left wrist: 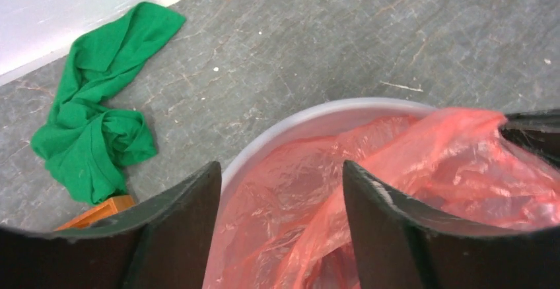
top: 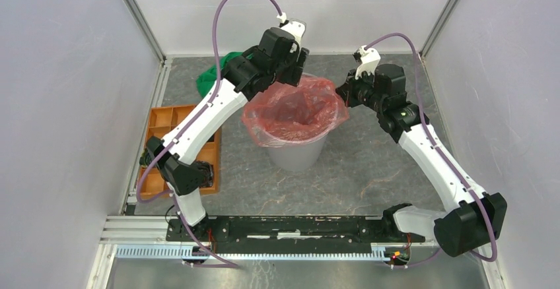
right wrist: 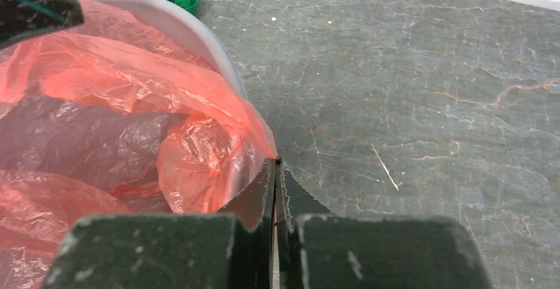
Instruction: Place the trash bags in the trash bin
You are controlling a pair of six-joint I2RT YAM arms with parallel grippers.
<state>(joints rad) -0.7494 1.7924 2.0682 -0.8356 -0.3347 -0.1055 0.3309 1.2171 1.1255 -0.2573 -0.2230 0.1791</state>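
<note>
- Since the bag [top: 294,107] sits inside the bin [top: 300,154] at the table's centre, I judge the step in hand to be spreading the bag's mouth over the rim.
- Right gripper [right wrist: 276,177]: the jaws are pinched together on the bag's edge at the bin's 3 o'clock, just outside the rim.
- Left gripper [left wrist: 280,170]: the jaws are wide apart at the bin's 12 o'clock. They appear to straddle the rim and the film, and they grip nothing.
- Next move, in my judgement: close the left jaws on the loose edge, then draw it down over the rim gently, since the film looks easy to tear.
- Bag condition: thin, red, translucent, glossy and heavily creased. Its body sags inside the bin and its edge is folded outward around 6 o'clock. Bare rim shows at 12 o'clock.
</note>
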